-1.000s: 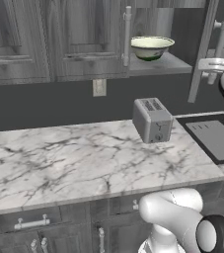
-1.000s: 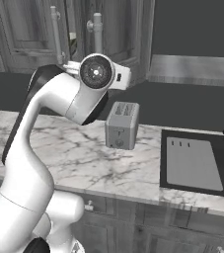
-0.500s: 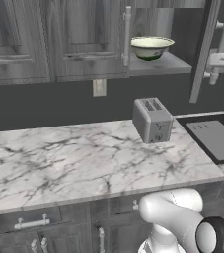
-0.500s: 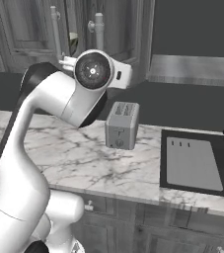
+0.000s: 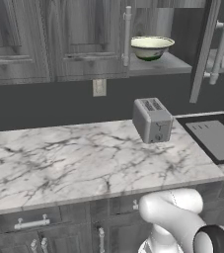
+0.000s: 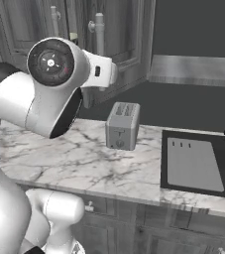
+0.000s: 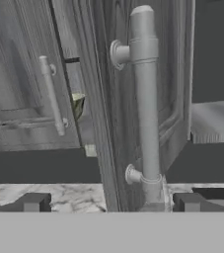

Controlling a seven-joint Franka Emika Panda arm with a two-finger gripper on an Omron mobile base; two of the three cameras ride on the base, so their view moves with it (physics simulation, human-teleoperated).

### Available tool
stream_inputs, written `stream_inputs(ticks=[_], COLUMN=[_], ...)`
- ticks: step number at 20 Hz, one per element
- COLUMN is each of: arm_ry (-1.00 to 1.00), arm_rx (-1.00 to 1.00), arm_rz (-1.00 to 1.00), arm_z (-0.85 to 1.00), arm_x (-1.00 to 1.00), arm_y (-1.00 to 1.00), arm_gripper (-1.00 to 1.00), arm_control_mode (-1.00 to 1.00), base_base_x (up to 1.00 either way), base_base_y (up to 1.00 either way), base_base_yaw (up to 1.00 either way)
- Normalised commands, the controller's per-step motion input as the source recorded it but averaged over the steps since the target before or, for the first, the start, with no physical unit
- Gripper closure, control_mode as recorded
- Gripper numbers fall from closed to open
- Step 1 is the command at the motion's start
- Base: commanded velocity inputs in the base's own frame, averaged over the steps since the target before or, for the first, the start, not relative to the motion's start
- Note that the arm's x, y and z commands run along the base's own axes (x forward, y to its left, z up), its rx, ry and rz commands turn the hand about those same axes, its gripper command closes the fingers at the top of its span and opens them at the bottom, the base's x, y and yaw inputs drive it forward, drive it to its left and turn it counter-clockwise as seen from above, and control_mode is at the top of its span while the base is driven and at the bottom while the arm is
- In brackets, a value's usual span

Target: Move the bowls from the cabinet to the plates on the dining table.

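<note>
Dark grey wood-grain fills your left base view: the cabinet (image 5: 54,39) hangs above the marble counter (image 5: 84,158), one door (image 5: 209,44) swung open. A bowl (image 5: 152,47) sits on the cabinet's bottom shelf, above the toaster (image 5: 153,120).

In your right base view, the arm's wrist (image 6: 52,62) is raised beside the open door's silver handle (image 6: 99,37), above and left of the toaster (image 6: 122,125).

In your hand view, the gripper (image 7: 108,202) has its fingers spread wide and gripping nothing; the handle (image 7: 146,104) rises just above, nearer the right fingertip (image 7: 192,201). A sliver of bowl (image 7: 78,105) shows left of the handle.
</note>
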Motion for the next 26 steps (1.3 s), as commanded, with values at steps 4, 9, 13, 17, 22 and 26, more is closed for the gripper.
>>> stream_inputs(ticks=[4,9,13,17,22,26], arm_ry=[0.09,0.12,-0.02,-0.19,-0.09,-0.03], arm_rx=[-0.29,-0.34,-0.42,-0.30,-0.29,-0.28], arm_rz=[0.04,0.10,0.06,-0.02,-0.09,-0.16], arm_z=[-0.35,-0.64,-0.39,0.00,0.01,0.00], arm_x=[-0.99,-0.85,-0.34,0.12,0.27,0.37], arm_y=[0.76,0.77,0.65,0.31,0.10,0.02], arm_gripper=[-1.00,-1.00,-1.00,-1.00,-1.00,-1.00], arm_control_mode=[-1.00,-1.00,-1.00,-1.00,-1.00,-1.00], base_base_x=[0.00,0.00,0.00,0.00,0.00,0.00], base_base_y=[0.00,0.00,0.00,0.00,0.00,0.00], base_base_yaw=[0.00,0.00,0.00,0.00,0.00,0.00])
